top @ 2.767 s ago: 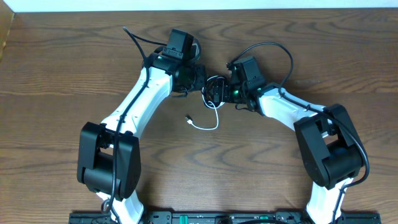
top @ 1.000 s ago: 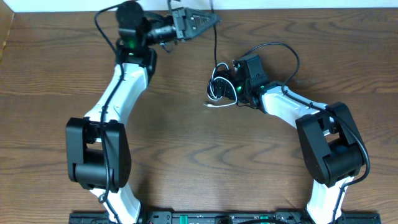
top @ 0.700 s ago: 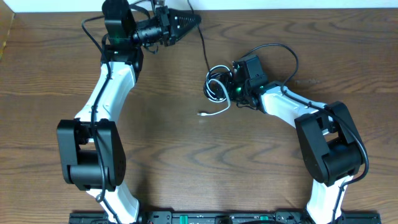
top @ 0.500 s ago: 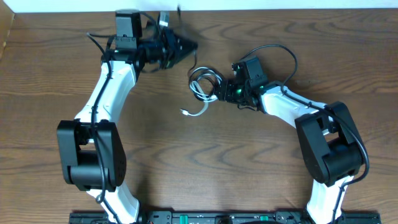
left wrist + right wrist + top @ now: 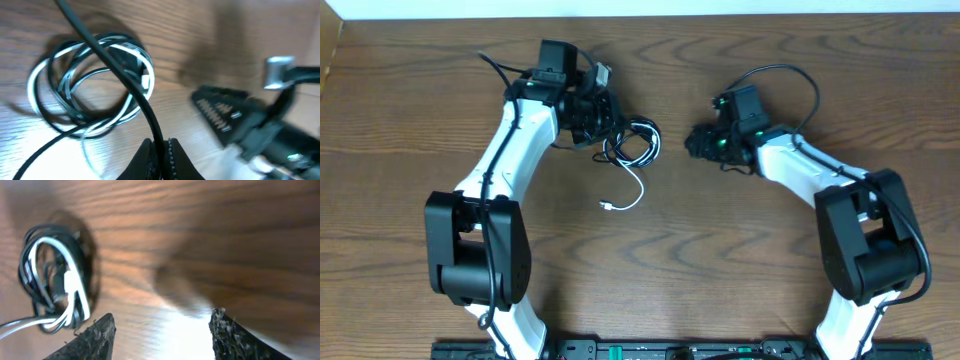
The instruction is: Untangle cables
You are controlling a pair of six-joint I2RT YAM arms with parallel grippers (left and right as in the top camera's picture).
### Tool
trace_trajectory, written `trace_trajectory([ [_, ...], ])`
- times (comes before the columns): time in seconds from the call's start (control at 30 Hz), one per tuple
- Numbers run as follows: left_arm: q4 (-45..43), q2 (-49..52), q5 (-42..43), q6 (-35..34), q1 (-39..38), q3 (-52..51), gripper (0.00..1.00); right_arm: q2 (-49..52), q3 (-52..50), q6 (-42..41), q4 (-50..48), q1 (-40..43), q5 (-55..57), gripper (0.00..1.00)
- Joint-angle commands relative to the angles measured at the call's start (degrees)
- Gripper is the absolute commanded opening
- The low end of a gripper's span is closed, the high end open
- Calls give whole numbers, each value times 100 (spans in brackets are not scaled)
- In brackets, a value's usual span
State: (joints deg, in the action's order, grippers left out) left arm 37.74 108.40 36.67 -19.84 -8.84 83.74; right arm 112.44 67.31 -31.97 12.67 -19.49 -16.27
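Mid-untangle. Gripping black cord (image 5: 124,82) in clenched L claw (image 5: 161,150); holding R claw (image 5: 162,330) released, empty, apart from coil (image 5: 632,140). Coil plus white cord (image 5: 641,190) on desk (image 5: 740,270) beside L claw. Next, prob.: pin white w/ R, draw black out.

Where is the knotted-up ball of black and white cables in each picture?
Overhead: the cable bundle lies at upper middle, just right of the left gripper.
Left wrist: the bundle fills the left half; a black cord crossing it is pinched in the left gripper.
Right wrist: the bundle sits at the left edge, apart from the open right gripper.
Shared landmark: the brown wooden table lies under it in all three.
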Motion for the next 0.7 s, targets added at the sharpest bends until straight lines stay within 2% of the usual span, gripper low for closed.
trace_trajectory([
  [0.0,33,-96,-490,337,-101,37,8,-155,-57,101,22,203,-57,60],
  [0.03,17,-96,-612,334,-153,37,9,-155,-57,103,20,247,-55,62],
  [0.1,28,-96,-927,334,-208,37,17,-155,-57,103,24,271,-52,64],
  [0.13,46,-96,-1093,334,-227,37,27,-155,-57,118,31,269,-52,65],
  [0.2,160,-96,-1803,332,-249,37,40,-155,-59,149,35,258,-26,66],
  [0.37,761,-96,-3611,332,-179,37,45,-155,-59,205,35,258,-9,68],
  [0.47,874,-96,-3344,334,-157,37,45,-155,-59,205,28,256,-11,68],
  [0.6,800,-96,-1746,522,-297,37,45,-155,-59,203,22,256,-11,68],
  [0.67,839,-94,-1523,520,-400,37,45,-155,-59,203,24,256,-13,69],
])
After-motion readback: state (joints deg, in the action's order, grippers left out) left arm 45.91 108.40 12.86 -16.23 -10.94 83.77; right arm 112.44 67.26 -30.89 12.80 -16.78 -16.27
